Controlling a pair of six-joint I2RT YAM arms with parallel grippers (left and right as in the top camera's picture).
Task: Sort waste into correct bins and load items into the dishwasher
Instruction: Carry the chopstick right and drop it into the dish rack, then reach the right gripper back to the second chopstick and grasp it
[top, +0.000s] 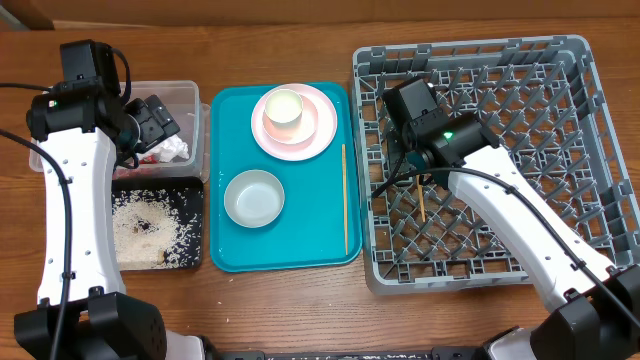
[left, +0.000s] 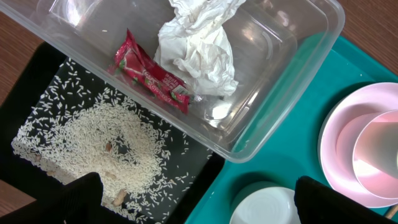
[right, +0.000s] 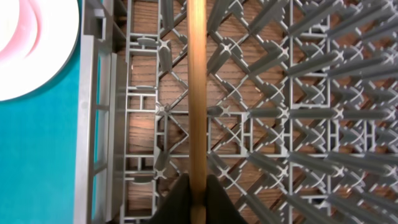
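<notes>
We had the right gripper (right: 198, 200) pinched shut on one end of a light, stiff, slippery chopstick (right: 197, 93) near the dish rack's (top: 470, 46) left edge, with the left gripper (top: 158, 122) wide open over the clear tub (left: 298, 74).

Warm brown wood-grain tabletop (top: 300, 300) under even light
</notes>
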